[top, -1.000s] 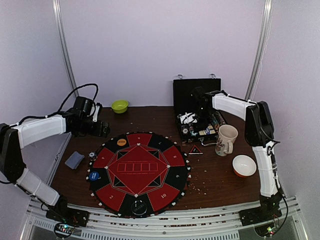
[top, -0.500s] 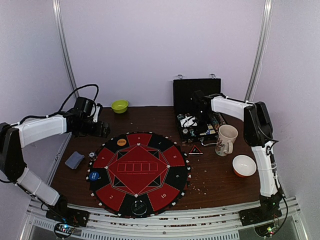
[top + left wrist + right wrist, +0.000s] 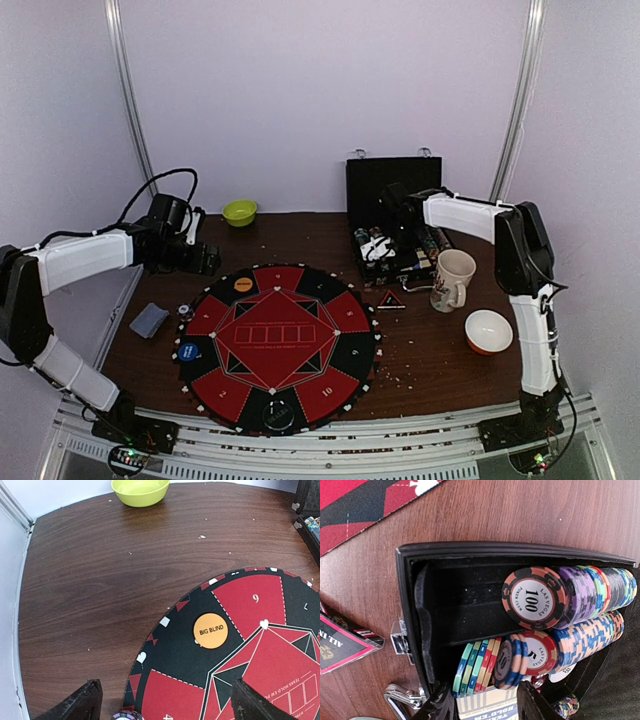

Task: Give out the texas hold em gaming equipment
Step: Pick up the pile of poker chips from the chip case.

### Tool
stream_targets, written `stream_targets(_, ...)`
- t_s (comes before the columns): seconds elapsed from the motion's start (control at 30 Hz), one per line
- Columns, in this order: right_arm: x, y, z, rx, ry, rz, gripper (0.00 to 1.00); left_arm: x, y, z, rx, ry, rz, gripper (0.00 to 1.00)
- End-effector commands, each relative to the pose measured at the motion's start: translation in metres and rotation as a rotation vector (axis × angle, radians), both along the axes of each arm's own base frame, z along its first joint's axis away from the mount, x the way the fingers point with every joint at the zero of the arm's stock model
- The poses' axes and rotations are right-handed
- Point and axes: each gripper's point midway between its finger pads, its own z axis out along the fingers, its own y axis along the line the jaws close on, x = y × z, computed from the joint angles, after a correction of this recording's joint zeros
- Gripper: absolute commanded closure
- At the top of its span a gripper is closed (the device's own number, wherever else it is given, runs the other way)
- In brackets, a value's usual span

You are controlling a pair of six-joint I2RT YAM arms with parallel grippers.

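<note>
Right claw: over the last second my right claw (image 3: 384, 242) has drifted from the back of the open black hard-shell case (image 3: 392, 180) toward its front left corner. Its fingers stand apart with nothing pinched.
Under it: the right wrist view shows two rows of striped poker chips (image 3: 570, 615) lying edge-on in the case tray, with a "100" face at the front of the upper row. A few loose ones lean just ahead of my fingertips (image 3: 439, 705).
Left claw: my left claw (image 3: 165, 711) has not moved. It is spread wide and empty, hanging over the wood just beyond the far left edge of the round red-and-black felt mat (image 3: 276, 340).
Already out: the round orange "BIG BLIND" disc (image 3: 210, 630) sits on the mat beside seat 6, and the small round blue disc (image 3: 188, 351) is at the mat's left edge. The grey-blue sponge or folded cloth lies on the wood left of the mat, and the small red-black triangle (image 3: 391, 300) lies between case and mat. None of these has shifted.
Meaning: I read the drift as lining up for a chip pick. Nearly all the chips are in the case, so sharing them out has barely begun.
Risk: the leaning chips are thin and packed, so a pinch could lift several at once or tip the row.
</note>
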Motion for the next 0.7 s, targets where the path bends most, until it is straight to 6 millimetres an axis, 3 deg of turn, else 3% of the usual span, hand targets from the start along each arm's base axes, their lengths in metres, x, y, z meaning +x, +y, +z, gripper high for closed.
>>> stream_targets(0.0, -0.023, -0.004, -0.003, -0.022, 0.071, 0.005, 0.53, 0.000, -0.007, -0.002, -0.023, 0.003, -0.024, 0.08)
stream_targets(0.23, -0.001, -0.001, 0.003, -0.005, -0.044, -0.012, 0.46, 0.000, -0.010, -0.008, -0.027, 0.025, -0.043, 0.08)
stream_targets(0.67, 0.004, -0.001, -0.026, 0.007, 0.071, -0.003, 0.50, -0.002, -0.006, -0.014, 0.003, 0.032, -0.042, 0.08)
